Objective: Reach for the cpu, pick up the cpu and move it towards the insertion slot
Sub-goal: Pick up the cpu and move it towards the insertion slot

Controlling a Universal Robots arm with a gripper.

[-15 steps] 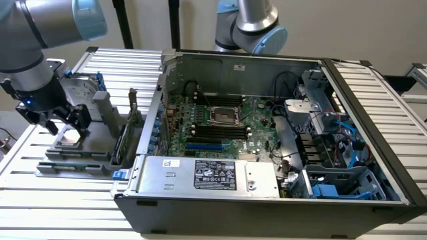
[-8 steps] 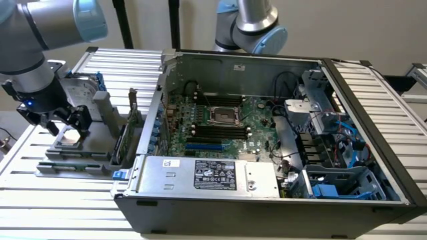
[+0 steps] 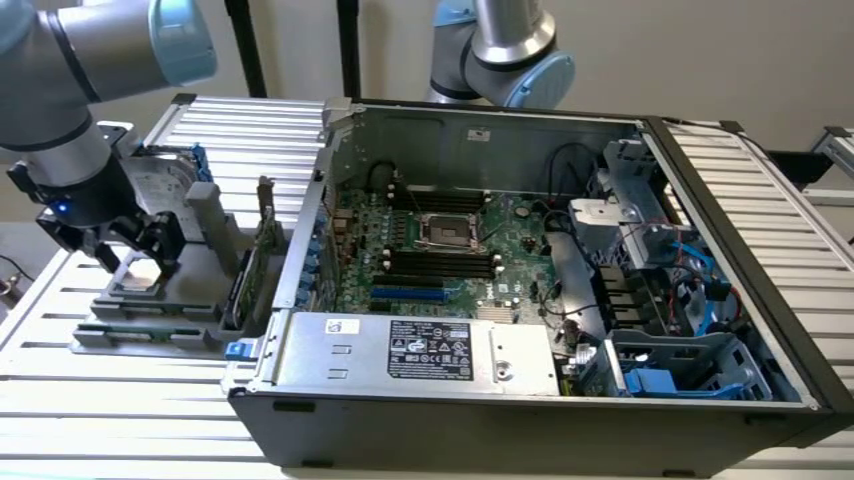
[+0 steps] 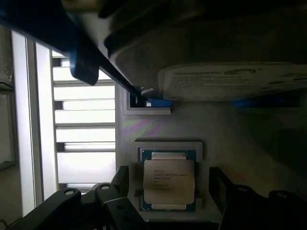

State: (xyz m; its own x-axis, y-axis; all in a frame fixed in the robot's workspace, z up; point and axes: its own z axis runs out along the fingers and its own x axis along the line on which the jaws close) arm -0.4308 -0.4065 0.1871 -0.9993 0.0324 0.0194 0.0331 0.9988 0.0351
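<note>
The slatted bench [image 3: 80, 420] carries two stations, set apart so that parts move from one to the other. On the exterior view's right is the open case [image 3: 534, 430], lying on its side so the green board [image 3: 514, 235] faces up and can be reached from above. The slot [image 3: 447, 232] sits near the middle of that board. Its silver frame surrounds a dark centre with nothing in it, ready to take a chip.

The arm [image 3: 67, 90] is bent down over the grey holder [image 3: 147, 325] on the exterior view's left, well apart from the case. The holder keeps each part in its own seat. The drive [image 4: 216, 48] stands upright at the back, and a shallow square recess in front holds the cpu level and square for a top-down grasp.

The end effector [image 3: 134, 258] hangs low over that recess. In the wrist view its dark fingers [image 4: 218, 184] stand on either side of the cpu [image 4: 169, 181], spread wide, with the holder's pale surface showing between each finger and the chip. It looks released, with nothing in its grip, though the dim light leaves the fingertips hard to read. The cpu lies flat in its recess, metal lid up, not yet lifted. The work stands at the reach.
</note>
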